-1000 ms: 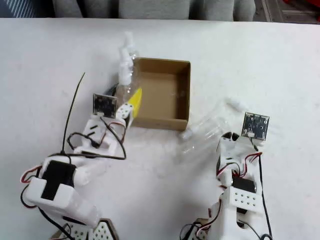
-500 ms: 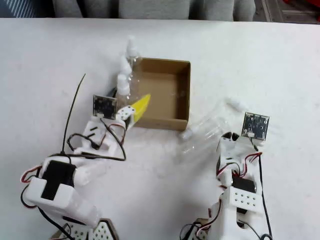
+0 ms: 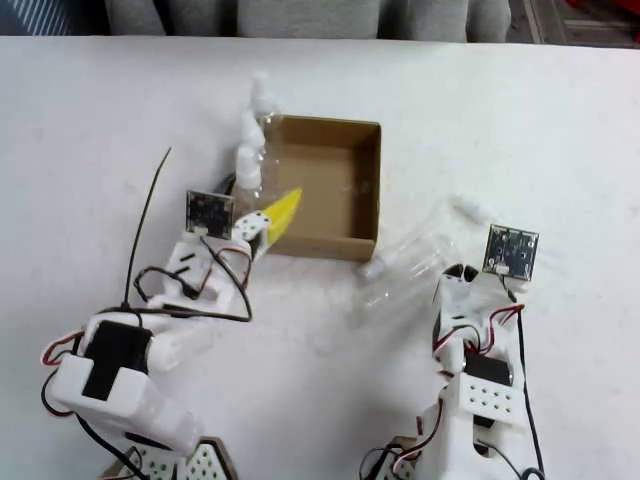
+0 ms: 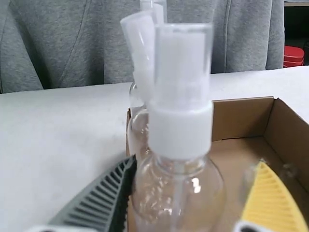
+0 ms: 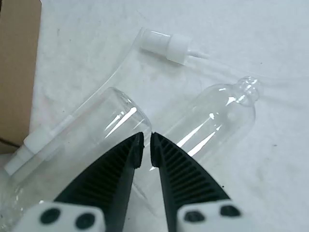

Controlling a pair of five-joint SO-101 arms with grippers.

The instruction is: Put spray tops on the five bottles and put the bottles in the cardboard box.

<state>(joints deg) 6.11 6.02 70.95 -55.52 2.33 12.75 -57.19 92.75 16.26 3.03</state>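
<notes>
1. The left gripper (image 4: 195,166) is spread wide. Its grey finger (image 4: 104,198) sits against one side of the nearest bottle (image 4: 178,193), and its yellow finger (image 4: 268,203) stands clear on the other side, over the floor of the cardboard box (image 3: 320,243).
2. That bottle stands upright and wears a white spray top (image 4: 181,121). Nothing pinches it.
3. A second bottle (image 3: 250,128) and a third bottle (image 3: 261,88) stand behind it, both capped and upright. The three make a row along the box's left wall (from here I cannot tell whether they are just inside that wall or just outside it).
4. The box lies open on the white table (image 3: 520,120), between the two arms and a little beyond them.
5. The right gripper (image 5: 146,142) has its black fingers pressed almost together, with a thin slit between them and nothing held. It hangs over two clear bottles lying on the table to the right of the box.
6. The capped lying bottle (image 5: 111,121) points its spray end at the box's near corner.
7. The open-necked bottle (image 5: 217,113) lies just beside it, neck turned away from the box.
8. A loose spray top (image 5: 166,43) lies on the table near that neck, its thin tube stretched out and not touching the bottle.
</notes>
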